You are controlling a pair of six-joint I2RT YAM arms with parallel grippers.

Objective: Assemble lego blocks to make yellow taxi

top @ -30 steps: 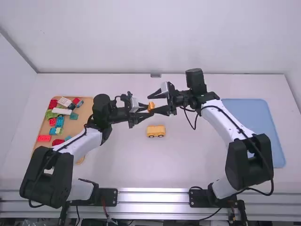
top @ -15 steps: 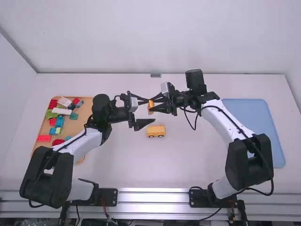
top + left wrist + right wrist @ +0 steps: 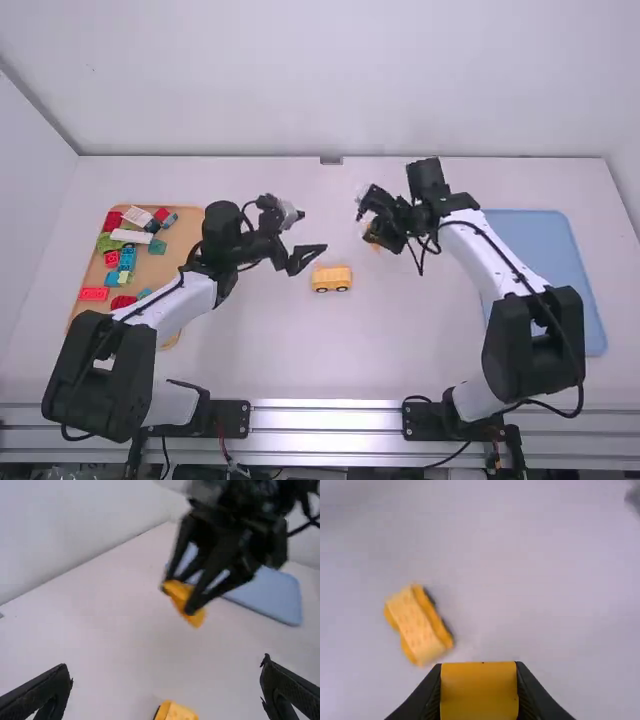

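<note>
While I look out through the right gripper point(image 3: 370, 241), I have its two fingers closed on a yellow block point(image 3: 479, 690), one against each side. The block is held up off the table, and the left wrist view shows me one end of it poking out past the fingers. My left gripper point(image 3: 308, 258) stands wide open, to the left of the right one, with a stretch of space between the two.

From the block in my right gripper, the yellow car body point(image 3: 332, 279) is to the left and a little nearer, down on the white table point(image 3: 400, 340). It sits upright with its length running left to right, and the high view gives me two dark wheels point(image 3: 342, 289) along its near side. It is close to the tips of my left gripper, just to the right and near side of them.

Farther left, beyond my left arm, I see the wooden-coloured tray point(image 3: 178, 262), holding the loose blocks. A white block point(image 3: 132, 236) lies toward its far end, with a green block point(image 3: 107, 243) just beside it and a teal block point(image 3: 157, 246) to the right. Around the middle are a blue block point(image 3: 127, 258) and other small pieces, and a red block point(image 3: 94, 294) lies nearer, by the left edge. Away on the right side of the table, the flat blue tray point(image 3: 560, 280) lies partly behind my right arm.
</note>
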